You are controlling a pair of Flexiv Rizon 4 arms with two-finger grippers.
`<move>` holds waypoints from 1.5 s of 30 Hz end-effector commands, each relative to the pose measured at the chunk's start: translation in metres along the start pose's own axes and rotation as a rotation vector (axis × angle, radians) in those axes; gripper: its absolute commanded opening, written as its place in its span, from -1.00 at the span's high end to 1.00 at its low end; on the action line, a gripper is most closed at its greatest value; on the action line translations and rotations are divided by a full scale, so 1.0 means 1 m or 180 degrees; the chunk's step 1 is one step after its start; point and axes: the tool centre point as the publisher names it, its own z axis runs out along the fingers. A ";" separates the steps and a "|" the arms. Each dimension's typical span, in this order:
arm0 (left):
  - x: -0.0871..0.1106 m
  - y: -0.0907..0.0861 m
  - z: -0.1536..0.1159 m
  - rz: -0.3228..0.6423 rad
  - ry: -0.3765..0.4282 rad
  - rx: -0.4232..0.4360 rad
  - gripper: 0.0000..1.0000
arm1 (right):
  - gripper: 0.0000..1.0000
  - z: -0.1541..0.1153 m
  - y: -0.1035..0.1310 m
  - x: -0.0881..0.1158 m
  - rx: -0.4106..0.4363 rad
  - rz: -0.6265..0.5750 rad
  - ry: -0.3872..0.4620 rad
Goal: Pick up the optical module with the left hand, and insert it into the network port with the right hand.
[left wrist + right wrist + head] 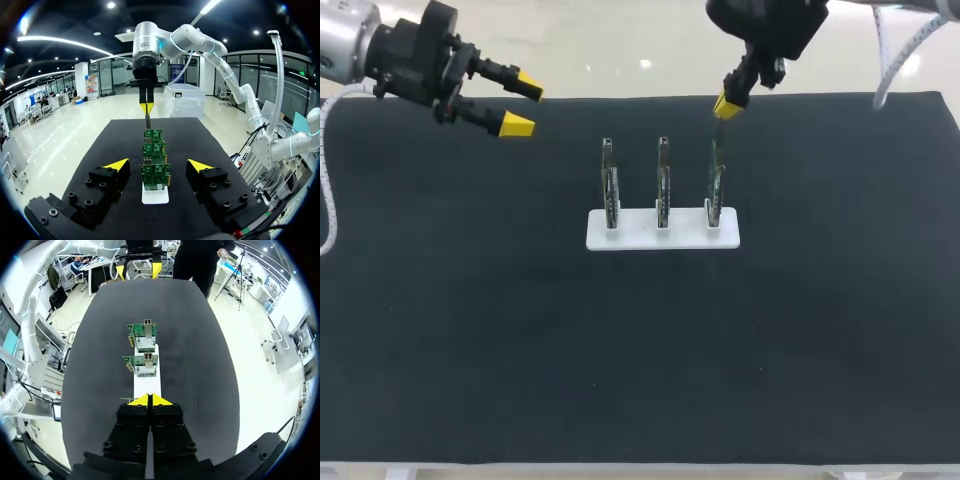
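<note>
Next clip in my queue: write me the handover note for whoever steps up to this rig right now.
Left pincer: open and empty, held over the far left of the black mat, clear of the boards.
Right pincer: shut and empty, its tips just above the optical module, directly above the right-hand circuit board.
That board and the other two boards stand upright in the white stand.
Done: the module is up at the port of the right-hand board, let go by the right pincer.
Left: seat it fully in the port on top of that board with the shut fingertips. I cannot tell whether it has already begun to enter the port.

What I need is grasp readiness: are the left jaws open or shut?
Open: the left jaws stand spread apart, yellow fingertips well separated, holding nothing.
</note>
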 end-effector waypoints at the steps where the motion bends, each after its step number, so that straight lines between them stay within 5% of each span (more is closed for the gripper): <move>1: 0.000 -0.001 0.000 -0.0002 0.0009 -0.0007 -1.00 | 1.00 0.006 0.003 0.003 0.0028 0.0000 -0.0049; 45: 0.000 -0.001 0.000 -0.0002 0.0009 -0.0007 -1.00 | 1.00 0.041 0.000 0.013 -0.0029 -0.0030 -0.0212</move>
